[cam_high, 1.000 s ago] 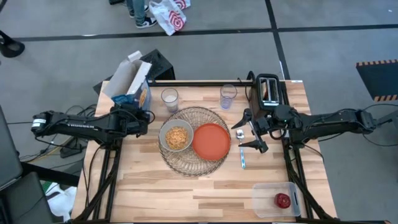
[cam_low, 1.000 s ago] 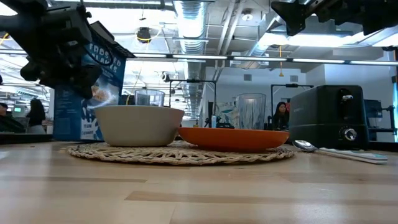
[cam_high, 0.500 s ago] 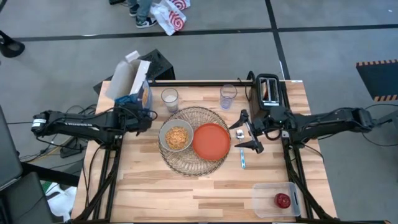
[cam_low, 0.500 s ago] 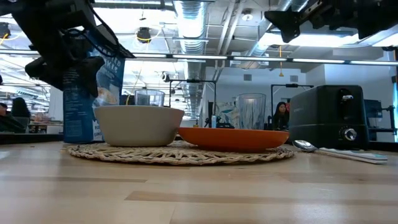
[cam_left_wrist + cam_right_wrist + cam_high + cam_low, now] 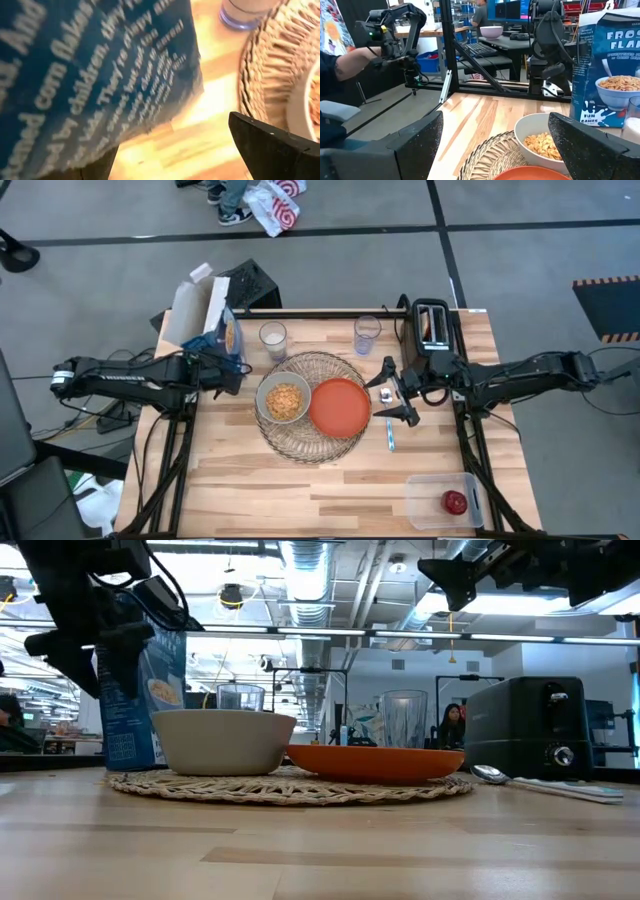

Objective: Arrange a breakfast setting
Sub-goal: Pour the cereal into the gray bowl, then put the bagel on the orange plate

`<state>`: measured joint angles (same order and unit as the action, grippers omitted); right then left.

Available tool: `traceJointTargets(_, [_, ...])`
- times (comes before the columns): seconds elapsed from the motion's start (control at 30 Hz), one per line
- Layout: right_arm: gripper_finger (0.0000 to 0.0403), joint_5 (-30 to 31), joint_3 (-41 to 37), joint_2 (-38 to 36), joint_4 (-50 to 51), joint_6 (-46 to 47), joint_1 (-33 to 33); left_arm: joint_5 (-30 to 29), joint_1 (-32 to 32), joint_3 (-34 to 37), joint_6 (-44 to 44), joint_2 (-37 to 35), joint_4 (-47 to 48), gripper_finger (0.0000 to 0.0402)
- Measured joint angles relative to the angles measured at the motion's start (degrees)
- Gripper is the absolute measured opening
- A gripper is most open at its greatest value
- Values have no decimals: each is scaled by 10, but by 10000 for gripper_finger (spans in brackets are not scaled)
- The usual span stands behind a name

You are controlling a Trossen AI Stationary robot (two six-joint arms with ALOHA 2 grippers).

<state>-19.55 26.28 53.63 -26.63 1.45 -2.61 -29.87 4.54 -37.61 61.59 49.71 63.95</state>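
Note:
The blue-white cereal box point(image 5: 203, 320) stands upright on its foot at the table's far left, behind the round wire mat point(image 5: 322, 446). My left gripper point(image 5: 228, 370) is open at the box's near side, and the box point(image 5: 75, 65) lies beside one finger. The grey bowl point(image 5: 285, 400) with flakes and the orange plate point(image 5: 340, 405) sit on the mat. My right gripper point(image 5: 398, 393) hovers open and empty between the plate and the black toaster point(image 5: 432, 330), above the metal spoon point(image 5: 389, 432). Two clear glasses point(image 5: 272, 337) point(image 5: 367, 333) stand behind the mat. The bread shows in the toaster's slot. My left gripper has the cereal box's lower part point(image 5: 150, 115) close beside one finger, with bare table showing between the box and the other finger point(image 5: 270, 145). I cannot tell whether it touches the box.
A clear plastic tub point(image 5: 425, 498) with the red apple point(image 5: 455, 502) stands at the near right corner. The toaster stands at the far right edge. Bare wood lies along the near side. In the right wrist view a person's arm point(image 5: 350, 60) shows beyond the table.
My left gripper has gone toward the table's left edge. The box has turned a little and still stands upright on the table. My right gripper has moved a little toward the plate, staying open.

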Motion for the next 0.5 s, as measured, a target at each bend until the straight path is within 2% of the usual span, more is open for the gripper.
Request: traceJointTargets(0.5, [388,0,0,0,10,9,0,190,-2,-60,-40,0,62,348])
